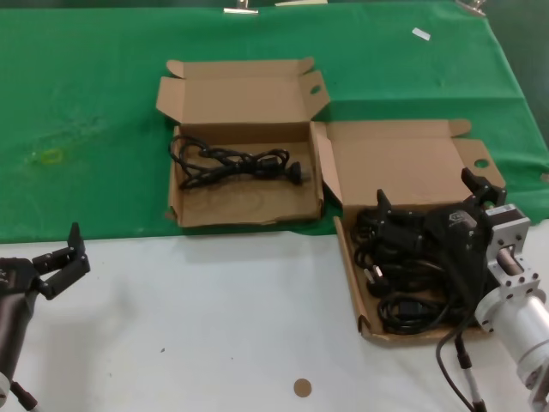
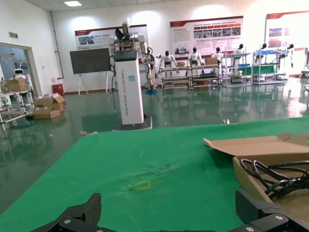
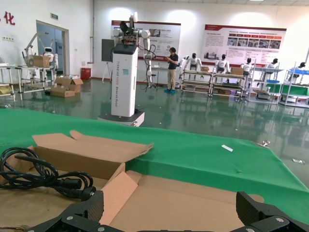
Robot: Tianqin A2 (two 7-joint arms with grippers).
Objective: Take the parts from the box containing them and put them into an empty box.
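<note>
Right gripper: the right gripper (image 1: 426, 204) hangs over the box containing them (image 1: 403, 163), with fingers spread wide and nothing between them; the right wrist view shows both finger tips apart with an empty gap.
Where the parts lie: the parts (image 1: 403, 266) are directly under this gripper and a little toward the robot from it, a tangled heap of black cords and plugs that fills nearly all of the box floor.
Key relation: I judge the next move is a straight descent, because the heap is below the fingers and not to one side.
Long axis: the heap has no clear long axis, the coils cross each other, so I cannot tell which single cord the fingers will meet first.
Nearer arm: the right arm is clearly nearer; the left gripper (image 1: 62, 258) waits open and empty over the white table, well apart from both boxes.
Destination: the empty box (image 1: 244, 129) stands to the left of the right gripper and farther from the robot, just beside the full box; one cord (image 1: 233, 162) already lies in it.
Edges: the raised lid and side flap are close behind the fingers; the shared wall between the boxes must be cleared on the way across.
Open room: the space above both boxes looks free.
</note>
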